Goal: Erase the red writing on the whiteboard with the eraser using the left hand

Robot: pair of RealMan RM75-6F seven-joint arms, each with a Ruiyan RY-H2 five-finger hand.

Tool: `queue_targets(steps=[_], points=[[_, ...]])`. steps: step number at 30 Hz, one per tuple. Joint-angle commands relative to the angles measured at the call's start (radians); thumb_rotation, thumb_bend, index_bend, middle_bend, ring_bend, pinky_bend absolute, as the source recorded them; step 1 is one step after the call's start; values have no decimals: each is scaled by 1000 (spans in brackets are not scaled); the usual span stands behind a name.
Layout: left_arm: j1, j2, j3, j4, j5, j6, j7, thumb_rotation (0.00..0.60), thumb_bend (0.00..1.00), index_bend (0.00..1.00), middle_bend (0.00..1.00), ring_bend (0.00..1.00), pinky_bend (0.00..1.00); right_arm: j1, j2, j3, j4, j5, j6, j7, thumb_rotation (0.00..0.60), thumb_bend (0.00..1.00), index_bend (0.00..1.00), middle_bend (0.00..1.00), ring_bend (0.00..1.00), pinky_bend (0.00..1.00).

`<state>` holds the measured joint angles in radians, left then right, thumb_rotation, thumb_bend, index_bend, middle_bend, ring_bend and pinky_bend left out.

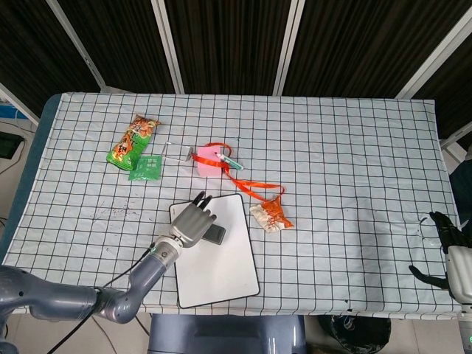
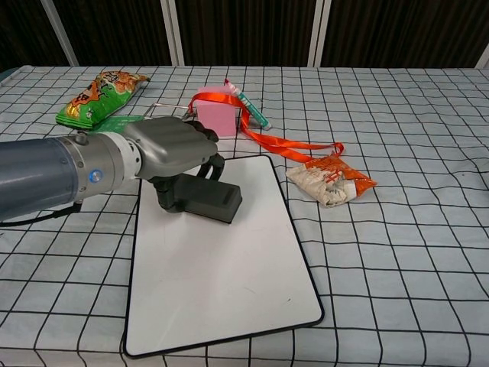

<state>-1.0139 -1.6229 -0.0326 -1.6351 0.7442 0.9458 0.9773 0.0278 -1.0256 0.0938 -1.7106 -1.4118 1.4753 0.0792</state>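
Eraser (image 2: pixel 208 200) under left robot hand (image 2: pixel 172 149)

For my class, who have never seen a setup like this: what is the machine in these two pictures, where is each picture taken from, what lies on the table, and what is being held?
This is a two-armed robot with human-like hands, steered remotely by a person. One picture looks down from its head, the other looks forward from its chest. Its left hand holds a dark eraser pressed on a whiteboard, whose visible surface shows no red writing. Its right hand, dark, rests at the table's far right edge, seen only from the head. On the checked tablecloth also lie a green snack bag, a pink box, an orange lanyard, a crumpled orange wrapper and a small green packet.
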Motion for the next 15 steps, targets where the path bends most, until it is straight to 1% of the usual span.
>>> queue_targets(steps=[1, 4, 8, 15], points=[[-1, 26, 27, -38, 5, 13, 16, 600, 306, 399, 434, 0, 0, 0, 0, 0, 0, 0, 0, 0, 600, 182, 69, 98, 189, 212], [-2, 43, 47, -69, 8, 23, 27, 600, 306, 399, 434, 0, 0, 0, -1, 1, 0, 1, 1, 0, 600, 181, 69, 98, 189, 212], [-6, 45, 58, -82, 15, 33, 34, 600, 306, 399, 434, 0, 0, 0, -2, 1, -1, -1, 2, -3, 600, 182, 69, 98, 189, 212], [-24, 15, 49, -43, 6, 37, 37, 600, 306, 399, 434, 0, 0, -1, -2, 1, 0, -1, 3, -2, 600, 181, 69, 98, 189, 212]])
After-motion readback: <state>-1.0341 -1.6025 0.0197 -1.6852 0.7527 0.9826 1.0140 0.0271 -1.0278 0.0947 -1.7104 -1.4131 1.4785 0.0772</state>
